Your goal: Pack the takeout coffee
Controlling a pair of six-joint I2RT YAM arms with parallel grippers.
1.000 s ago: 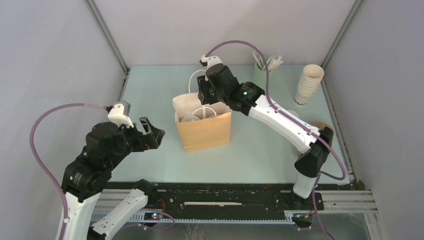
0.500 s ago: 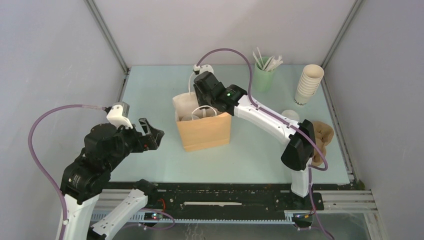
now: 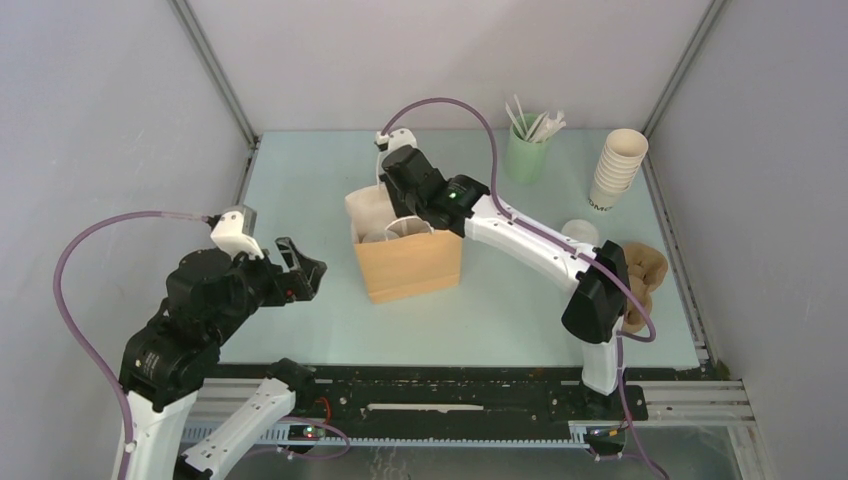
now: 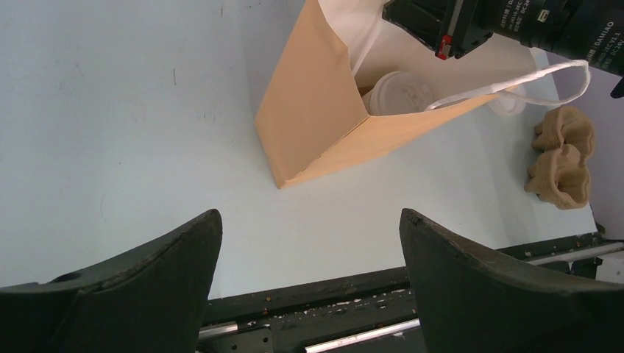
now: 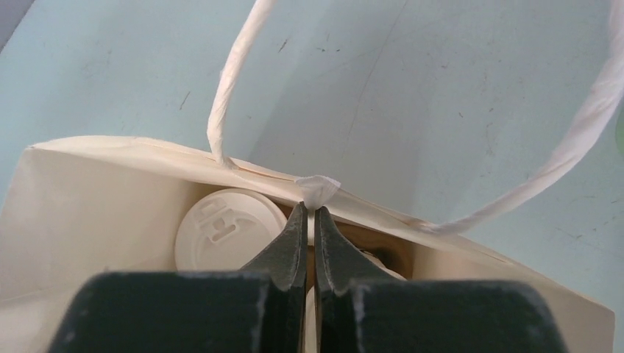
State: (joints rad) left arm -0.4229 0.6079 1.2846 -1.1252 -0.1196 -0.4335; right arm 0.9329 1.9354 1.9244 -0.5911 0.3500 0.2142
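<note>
The brown paper bag stands open mid-table. One takeout coffee cup, with a round white lid, sits inside it and also shows in the left wrist view. A second white rim peeks out beside my right fingers and is mostly hidden. My right gripper is at the bag's mouth, shut on a white paper-wrapped stick. A handle loops up behind. My left gripper is open and empty, left of the bag and apart from it.
A small round white lidded thing stands on the table right of the bag. Brown pulp carriers lie at the right edge. A green cup of white sticks and a stack of lidless cream cups stand at the back right.
My right arm has shifted a little, bringing its gripper lower over the bag's mouth. The left arm has barely moved.
</note>
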